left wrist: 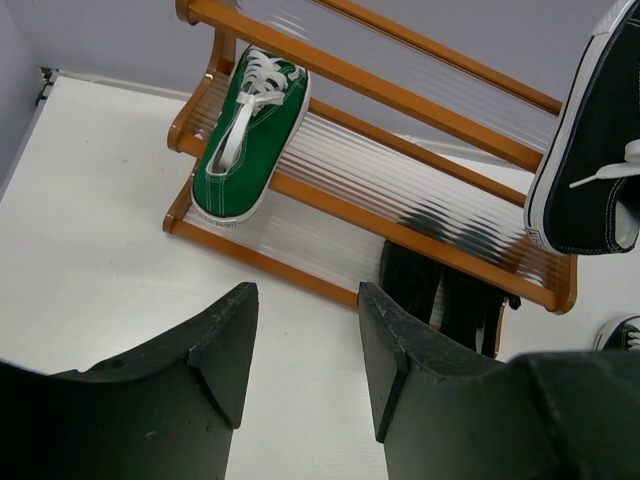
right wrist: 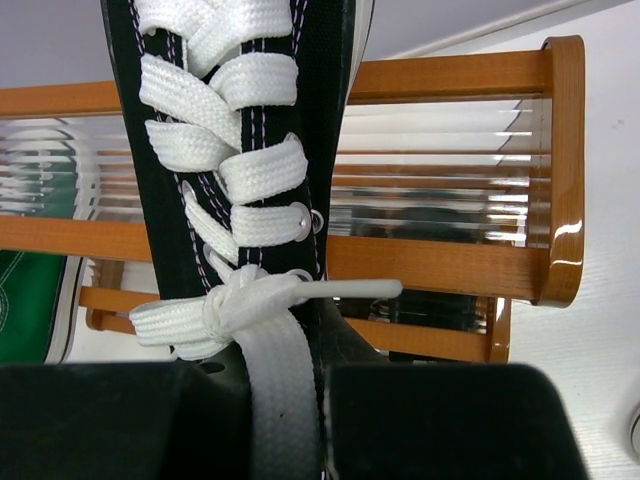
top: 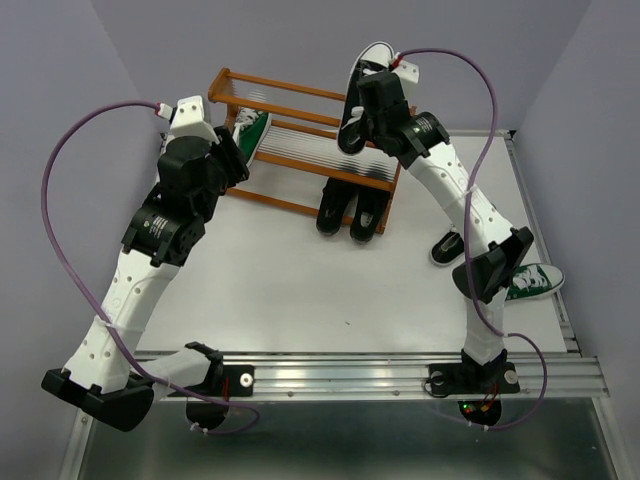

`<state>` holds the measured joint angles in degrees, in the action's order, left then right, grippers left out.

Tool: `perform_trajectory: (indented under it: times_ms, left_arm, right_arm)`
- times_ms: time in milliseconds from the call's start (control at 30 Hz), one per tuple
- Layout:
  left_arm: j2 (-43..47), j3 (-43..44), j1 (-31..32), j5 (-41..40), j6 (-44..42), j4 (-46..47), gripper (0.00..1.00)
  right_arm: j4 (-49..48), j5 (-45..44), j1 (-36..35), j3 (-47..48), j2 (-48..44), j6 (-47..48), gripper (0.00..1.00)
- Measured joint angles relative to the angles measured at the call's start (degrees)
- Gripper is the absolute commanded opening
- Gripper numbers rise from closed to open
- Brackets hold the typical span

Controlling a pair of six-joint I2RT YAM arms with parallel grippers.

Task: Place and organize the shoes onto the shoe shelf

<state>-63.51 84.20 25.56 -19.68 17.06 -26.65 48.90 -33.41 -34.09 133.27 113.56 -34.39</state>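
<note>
I see my right gripper point(right wrist: 290, 400) clamped on a black sneaker point(right wrist: 240, 150) with white laces above the right end of the orange-brown shelf point(right wrist: 440, 265), my left gripper point(left wrist: 300, 340) partly open near a green sneaker point(left wrist: 245, 140) lying on its rods.

Your top view: shoe shelf point(top: 300, 152) stands at far side of table point(top: 300, 290), beyond both arms. One shoe point(top: 250, 132) lies on shelf's left end, just beyond left gripper point(left wrist: 307, 295). Shoe pair point(top: 350, 212) sits side by side under shelf's right end, poking out front. Held shoe point(top: 351, 128) hangs in right gripper point(top: 366, 104) above that end. Near loose shoe point(top: 447, 247) and outer loose shoe point(top: 535, 282) lie on table right of shelf, either side of right arm.
</note>
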Motion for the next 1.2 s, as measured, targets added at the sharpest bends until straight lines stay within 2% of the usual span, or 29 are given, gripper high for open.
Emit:
perform_trajectory:
  times_ms: [400,533,733,967,1067,1200]
  left_arm:
    - [0.1,-0.3,-0.3,0.0,0.0,0.0,0.56]
    - [0.1,-0.4,-0.5,0.0,0.0,0.1,0.56]
    - [0.1,-1.0,-0.5,0.2,0.0,0.2,0.56]
    - [0.0,-1.2,-0.5,0.3,0.0,0.2,0.56]
    - [0.0,-1.3,-0.5,0.4,0.0,0.3,0.56]
    - [0.0,-1.3,-0.5,0.4,0.0,0.3,0.56]
  right_arm:
    - [-5.3,0.0,1.1,0.6,0.1,-0.3,0.43]
    - [-5.2,0.2,1.1,0.9,0.1,0.4,0.59]
    - [-5.1,-0.1,1.1,1.0,-1.6,1.7,0.75]
    - [-5.8,-5.7,1.1,-3.6,-11.3,4.1,0.81]
    - [-7.0,-8.9,2.1,-10.1,-18.7,4.6,0.82]
    - [-7.9,-11.0,7.2,-23.9,-29.2,4.0,0.84]
